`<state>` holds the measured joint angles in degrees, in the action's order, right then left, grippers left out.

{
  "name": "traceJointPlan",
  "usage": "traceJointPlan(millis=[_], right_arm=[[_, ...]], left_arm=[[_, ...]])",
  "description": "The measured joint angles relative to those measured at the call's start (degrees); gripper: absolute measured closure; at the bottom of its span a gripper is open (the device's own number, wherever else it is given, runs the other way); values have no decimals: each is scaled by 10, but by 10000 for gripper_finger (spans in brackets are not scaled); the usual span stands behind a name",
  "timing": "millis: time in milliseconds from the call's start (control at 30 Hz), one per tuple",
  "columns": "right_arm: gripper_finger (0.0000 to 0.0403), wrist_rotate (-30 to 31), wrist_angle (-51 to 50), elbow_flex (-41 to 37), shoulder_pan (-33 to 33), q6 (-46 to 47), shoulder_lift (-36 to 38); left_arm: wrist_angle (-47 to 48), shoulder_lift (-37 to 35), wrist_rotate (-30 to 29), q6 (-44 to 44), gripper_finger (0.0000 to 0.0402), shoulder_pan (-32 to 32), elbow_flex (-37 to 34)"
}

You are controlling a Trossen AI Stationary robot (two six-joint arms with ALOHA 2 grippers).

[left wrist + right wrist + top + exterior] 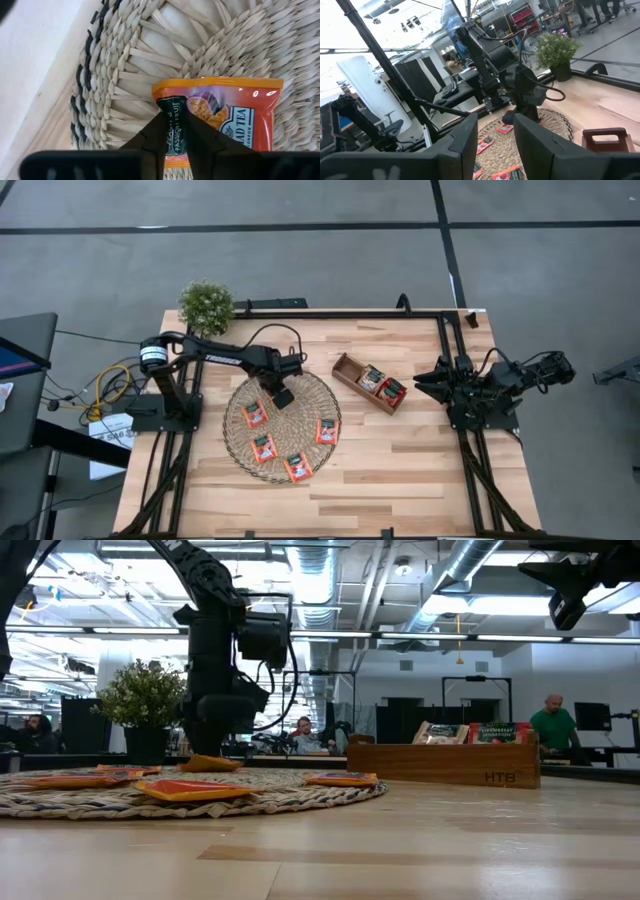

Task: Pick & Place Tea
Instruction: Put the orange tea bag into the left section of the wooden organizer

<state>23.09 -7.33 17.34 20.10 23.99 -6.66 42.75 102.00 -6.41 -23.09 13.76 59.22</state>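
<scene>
My left gripper [281,396] reaches over the far part of the round wicker mat [318,395] and is shut on a red-orange tea sachet [225,112]. In the low view the gripper [208,740] points down at that sachet [210,764]. Several more red-orange sachets lie flat on the mat [255,414] [264,447] [327,430]. Two sachets [372,377] [391,391] stand in the brown wooden tray [349,368]. My right gripper [424,382] waits open at the table's right side, beyond the tray. My left gripper pinches the sachet between its two fingers [145,142] at the edge with the dark green band [172,117]. It comes from above, pointing down. The rest of the sachet [240,120] spreads out on the mat's weave, and the pinched edge is bent up.
A potted plant [206,304] stands at the table's far left corner. The tray lies slanted between the mat and the right arm. Bare wooden table [400,470] stretches along the near side. People sit and stand in the room behind the table [552,725].
</scene>
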Motion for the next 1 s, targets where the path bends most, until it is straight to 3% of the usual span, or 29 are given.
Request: traceJointPlan(millis=[533, 1000], right_arm=[[285, 0, 0, 0, 0, 0, 0], [285, 1, 0, 0, 0, 0, 0]], left_arm=[[89, 1, -99, 81, 401, -3, 150], [40, 0, -115, 223, 401, -17, 290]])
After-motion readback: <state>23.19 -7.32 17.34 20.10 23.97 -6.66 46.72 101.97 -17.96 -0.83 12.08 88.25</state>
